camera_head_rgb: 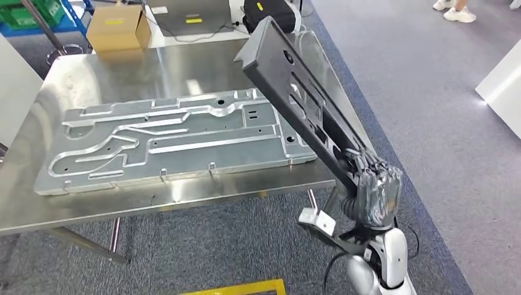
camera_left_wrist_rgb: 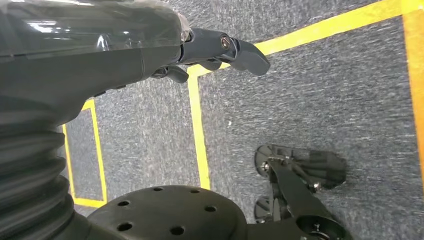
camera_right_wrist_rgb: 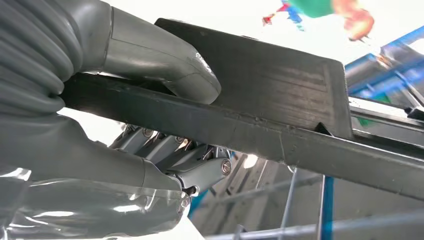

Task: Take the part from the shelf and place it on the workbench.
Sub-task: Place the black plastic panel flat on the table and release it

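A long black flat part (camera_head_rgb: 301,98) with cut-outs slants up over the right end of the steel workbench (camera_head_rgb: 184,64), above the table top. My right hand (camera_head_rgb: 376,187) grips its lower end just off the bench's right front corner. In the right wrist view the grey thumb (camera_right_wrist_rgb: 165,62) presses one face of the black part (camera_right_wrist_rgb: 280,80) and the darker fingers (camera_right_wrist_rgb: 170,155) wrap the other. My left hand (camera_left_wrist_rgb: 220,47) hangs over the carpet with nothing in it, fingers loosely extended.
A large machined aluminium plate (camera_head_rgb: 172,138) lies across the bench's middle. A cardboard box (camera_head_rgb: 118,26) and a black case (camera_head_rgb: 270,12) stand beyond the far edge. A person's feet (camera_head_rgb: 458,11) are on the carpet at far right. Yellow floor tape (camera_left_wrist_rgb: 197,130) runs under my left hand.
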Robot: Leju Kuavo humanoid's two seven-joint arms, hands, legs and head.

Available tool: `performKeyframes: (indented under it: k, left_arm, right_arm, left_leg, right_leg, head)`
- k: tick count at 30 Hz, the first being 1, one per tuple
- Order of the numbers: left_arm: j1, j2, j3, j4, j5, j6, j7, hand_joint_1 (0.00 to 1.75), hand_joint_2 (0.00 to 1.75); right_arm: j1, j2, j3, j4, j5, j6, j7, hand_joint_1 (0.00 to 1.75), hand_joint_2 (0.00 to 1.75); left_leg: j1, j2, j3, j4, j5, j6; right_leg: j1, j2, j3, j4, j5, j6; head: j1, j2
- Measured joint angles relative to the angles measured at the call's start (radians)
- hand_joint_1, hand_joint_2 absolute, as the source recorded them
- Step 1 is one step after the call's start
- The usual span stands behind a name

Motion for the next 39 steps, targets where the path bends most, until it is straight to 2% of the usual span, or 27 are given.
performKeyframes:
  k: [3, 4, 6, 8, 9, 10, 11, 12, 14, 15, 16, 19, 21, 23, 24, 25, 26, 28, 29, 30, 33, 35, 36, 38, 39]
  left_arm:
    - [0.002, -0.008, 0.002, 0.0, 0.002, -0.008, 0.0, 0.0, 1.75]
    - [0.002, -0.01, 0.003, 0.0, 0.002, -0.009, 0.001, 0.0, 1.75]
    - [0.003, -0.014, 0.004, 0.0, 0.001, -0.01, 0.004, 0.0, 1.75]
    - [0.005, -0.017, 0.006, 0.0, -0.001, -0.011, 0.009, 0.0, 1.75]
    - [0.005, -0.018, 0.007, 0.0, -0.002, -0.012, 0.011, 0.0, 1.75]
    - [0.006, -0.019, 0.008, 0.0, -0.004, -0.012, 0.012, 0.0, 1.75]
    - [0.006, -0.02, 0.009, 0.0, -0.005, -0.012, 0.013, 0.0, 1.75]
    - [0.006, -0.021, 0.01, 0.0, -0.005, -0.013, 0.014, 0.0, 1.75]
    - [0.007, -0.022, 0.011, 0.0, -0.008, -0.013, 0.017, 0.0, 1.75]
    - [0.007, -0.022, 0.011, 0.0, -0.01, -0.014, 0.019, 0.0, 1.75]
    - [0.008, -0.022, 0.012, 0.0, -0.012, -0.014, 0.021, 0.0, 1.75]
    - [0.008, -0.022, 0.013, 0.0, -0.015, -0.016, 0.025, 0.0, 1.75]
    - [0.006, -0.021, 0.013, 0.0, -0.018, -0.02, 0.031, 0.0, 1.75]
    - [-0.002, -0.021, 0.014, 0.0, -0.022, -0.025, 0.039, 0.0, 1.75]
    - [-0.006, -0.022, 0.014, 0.0, -0.023, -0.026, 0.042, 0.0, 1.75]
    - [-0.009, -0.022, 0.014, 0.0, -0.024, -0.026, 0.045, 0.0, 1.75]
    - [-0.01, -0.023, 0.014, -0.001, -0.025, -0.025, 0.047, 0.0, 1.75]
    - [-0.007, -0.025, 0.013, -0.001, -0.03, -0.023, 0.052, 0.0, 1.75]
    - [-0.005, -0.025, 0.013, -0.001, -0.032, -0.023, 0.055, 0.0, 1.75]
    - [-0.003, -0.026, 0.013, 0.0, -0.034, -0.023, 0.058, 0.0, 1.75]
    - [-0.002, -0.028, 0.013, -0.001, -0.039, -0.025, 0.063, 0.0, 1.75]
    - [-0.002, -0.03, 0.012, -0.001, -0.043, -0.025, 0.064, 0.0, 1.75]
    - [-0.003, -0.031, 0.012, -0.001, -0.045, -0.025, 0.065, 0.0, 1.75]
    - [-0.003, -0.032, 0.011, -0.001, -0.047, -0.025, 0.065, 0.0, 1.75]
    - [-0.002, -0.032, 0.011, -0.001, -0.047, -0.025, 0.065, 0.0, 1.75]
  right_arm:
    - [-0.053, -0.044, -0.029, 0.11, 0.095, 0.016, 0.069, 1.75, 1.75]
    - [-0.07, -0.061, -0.038, 0.146, 0.105, 0.017, 0.083, 1.75, 1.75]
    - [-0.113, -0.094, -0.057, 0.222, 0.112, 0.018, 0.101, 1.75, 1.75]
    - [-0.176, -0.129, -0.077, 0.332, 0.116, 0.017, 0.114, 1.75, 1.75]
    - [-0.213, -0.149, -0.088, 0.398, 0.119, 0.016, 0.122, 1.75, 1.75]
    - [-0.251, -0.171, -0.101, 0.465, 0.124, 0.015, 0.128, 1.75, 1.75]
    - [-0.292, -0.193, -0.113, 0.534, 0.13, 0.014, 0.133, 1.75, 1.75]
    - [-0.338, -0.215, -0.123, 0.601, 0.138, 0.013, 0.136, 1.75, 1.75]
    - [-0.446, -0.257, -0.134, 0.736, 0.155, 0.023, 0.135, 1.75, 1.75]
    - [-0.502, -0.276, -0.135, 0.797, 0.164, 0.036, 0.135, 1.75, 1.75]
    - [-0.558, -0.294, -0.135, 0.859, 0.174, 0.055, 0.136, 1.75, 1.75]
    - [-0.696, -0.335, -0.135, 1.003, 0.201, 0.119, 0.147, 1.75, 1.75]
    - [-0.78, -0.349, -0.129, 1.074, 0.227, 0.179, 0.164, 1.75, 1.75]
    - [-0.859, -0.361, -0.113, 1.14, 0.257, 0.246, 0.183, 1.75, 1.75]
    - [-0.892, -0.367, -0.101, 1.167, 0.268, 0.274, 0.191, 1.75, 1.75]
    - [-0.921, -0.373, -0.087, 1.189, 0.274, 0.297, 0.197, 1.75, 1.75]
    - [-0.949, -0.377, -0.072, 1.206, 0.277, 0.317, 0.203, 1.75, 1.75]
    - [-1.003, -0.381, -0.04, 1.233, 0.281, 0.346, 0.215, 1.75, 1.75]
    - [-1.028, -0.383, -0.024, 1.243, 0.281, 0.358, 0.22, 1.75, 1.75]
    - [-1.053, -0.385, -0.009, 1.253, 0.281, 0.37, 0.223, 1.75, 1.75]
    - [-1.116, -0.39, 0.037, 1.276, 0.281, 0.402, 0.223, 1.75, 1.75]
    - [-1.153, -0.39, 0.074, 1.285, 0.281, 0.423, 0.22, 1.75, 1.75]
    - [-1.173, -0.387, 0.092, 1.29, 0.281, 0.434, 0.219, 1.75, 1.75]
    - [-1.206, -0.378, 0.122, 1.301, 0.281, 0.453, 0.22, 1.75, 1.75]
    - [-1.218, -0.371, 0.136, 1.307, 0.281, 0.46, 0.22, 1.75, 1.75]
  left_leg:
    - [-0.001, -0.006, 0.003, -0.018, 0.004, 0.016]
    - [0.001, -0.007, 0.006, -0.024, 0.008, 0.022]
    - [0.003, -0.008, 0.01, -0.033, 0.013, 0.029]
    - [0.0, -0.006, 0.01, -0.032, 0.013, 0.032]
    - [-0.001, -0.006, 0.009, -0.03, 0.012, 0.033]
    - [-0.002, -0.007, 0.009, -0.028, 0.011, 0.035]
    - [-0.002, -0.009, 0.009, -0.025, 0.01, 0.035]
    - [-0.002, -0.011, 0.008, -0.021, 0.008, 0.035]
    - [-0.008, -0.014, 0.002, -0.011, 0.002, 0.029]
    - [-0.011, -0.014, -0.002, -0.007, 0.001, 0.026]
    - [-0.014, -0.014, -0.006, -0.006, 0.001, 0.023]
    - [-0.017, -0.015, -0.014, 0.005, -0.009, 0.013]
    - [-0.017, -0.014, -0.046, 0.081, -0.053, 0.003]
    - [-0.016, -0.014, -0.108, 0.214, -0.11, -0.003]
    - [-0.017, -0.014, -0.133, 0.265, -0.123, -0.003]
    - [-0.017, -0.014, -0.144, 0.282, -0.116, -0.002]
    - [-0.017, -0.014, -0.136, 0.26, -0.09, 0.001]
    - [-0.019, -0.014, -0.086, 0.138, -0.013, 0.015]
    - [-0.022, -0.014, -0.062, 0.08, 0.015, 0.022]
    - [-0.024, -0.014, -0.045, 0.038, 0.027, 0.028]
    - [-0.026, -0.015, -0.028, -0.005, 0.018, 0.038]
    - [-0.022, -0.016, -0.02, -0.02, 0.022, 0.046]
    - [-0.02, -0.016, -0.016, -0.026, 0.024, 0.05]
    - [-0.018, -0.016, -0.012, -0.028, 0.024, 0.053]
    - [-0.018, -0.016, -0.011, -0.027, 0.023, 0.054]
  right_leg:
    - [-0.002, -0.004, -0.002, -0.004, 0.003, 0.022]
    - [-0.003, -0.006, -0.004, 0.005, -0.004, 0.028]
    - [-0.006, -0.007, -0.039, 0.079, -0.046, 0.038]
    - [-0.007, -0.007, -0.105, 0.203, -0.095, 0.044]
    - [-0.007, -0.007, -0.129, 0.243, -0.1, 0.046]
    - [-0.008, -0.007, -0.136, 0.248, -0.087, 0.047]
    - [-0.008, -0.008, -0.123, 0.214, -0.056, 0.046]
    - [-0.008, -0.008, -0.097, 0.154, -0.018, 0.045]
    - [-0.005, -0.007, -0.05, 0.043, 0.027, 0.038]
    - [-0.004, -0.007, -0.042, 0.018, 0.033, 0.034]
    - [-0.003, -0.006, -0.042, 0.011, 0.029, 0.03]
    - [-0.011, -0.009, -0.044, 0.006, 0.031, 0.016]
    - [-0.015, -0.011, -0.042, 0.004, 0.032, 0.006]
    - [-0.013, -0.011, -0.041, 0.004, 0.031, 0.0]
    - [-0.012, -0.011, -0.04, 0.004, 0.03, -0.001]
    - [-0.01, -0.01, -0.039, 0.005, 0.029, -0.002]
    - [-0.008, -0.009, -0.036, 0.005, 0.027, -0.002]
    - [-0.005, -0.006, -0.029, 0.005, 0.022, -0.001]
    - [-0.003, -0.004, -0.028, 0.005, 0.02, 0.001]
    - [-0.002, -0.003, -0.03, 0.006, 0.02, 0.004]
    - [-0.003, -0.002, -0.038, 0.004, 0.023, 0.018]
    - [-0.005, -0.003, -0.046, 0.025, 0.007, 0.028]
    - [-0.006, -0.004, -0.063, 0.063, -0.014, 0.033]
    - [-0.009, -0.005, -0.127, 0.19, -0.069, 0.041]
    - [-0.01, -0.005, -0.158, 0.248, -0.085, 0.044]
  head:
    - [0.0, 0.0]
    - [0.001, 0.0]
    - [0.002, 0.0]
    - [0.003, 0.0]
    - [0.002, 0.0]
    - [0.003, 0.0]
    - [0.003, 0.0]
    - [0.003, 0.0]
    - [0.003, 0.0]
    - [0.002, 0.0]
    - [0.001, 0.0]
    - [0.0, 0.0]
    - [-0.006, 0.0]
    - [-0.011, 0.0]
    - [-0.012, 0.0]
    - [-0.012, 0.0]
    - [-0.012, 0.0]
    - [-0.012, 0.0]
    - [-0.012, 0.0]
    - [-0.012, 0.0]
    - [-0.014, 0.0]
    - [-0.012, 0.0]
    - [-0.011, 0.0]
    - [-0.008, 0.0]
    - [-0.007, 0.0]
